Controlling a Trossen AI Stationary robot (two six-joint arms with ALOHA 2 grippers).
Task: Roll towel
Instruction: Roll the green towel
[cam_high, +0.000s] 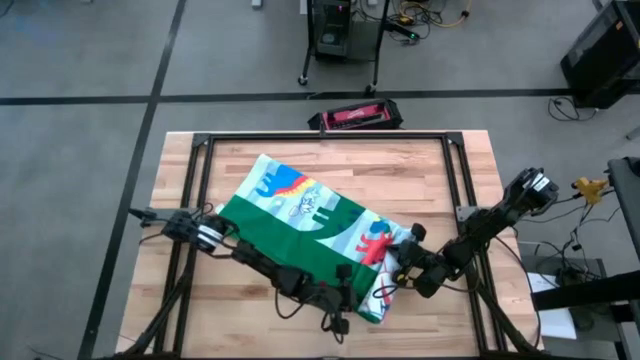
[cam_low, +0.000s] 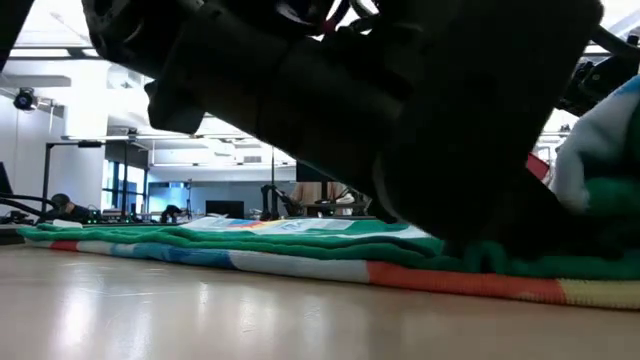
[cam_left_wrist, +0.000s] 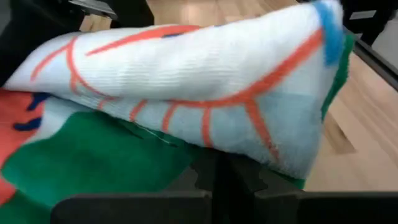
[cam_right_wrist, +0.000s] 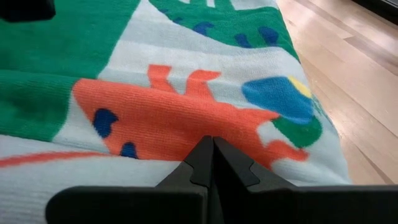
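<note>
The towel lies slantwise on the wooden table, from far left to near right. Its green area is part of the dinosaur print. Its near right end is turned up into a thick fold, pale with orange lines, which also shows in the left wrist view. My left gripper is shut at this end, on its near side. My right gripper is shut at the same end, on its right side. In the low view the towel lies flat and a dark arm fills the top. My left gripper is shut low at the towel's near right end, under the turned-up fold that arches over its fingers. The fold hides what lies between the fingertips. The green part beside them rests on the table. My right gripper is shut against the printed face of the turned-up end, at the orange dinosaur. The fingers come from the table's right, slanting down. Whether cloth is pinched between the tips cannot be seen.
A black metal frame runs around the tabletop. A red and black case lies on the floor beyond the far edge. Bare wood shows at the near left and far right. Cables and equipment stand to the right.
</note>
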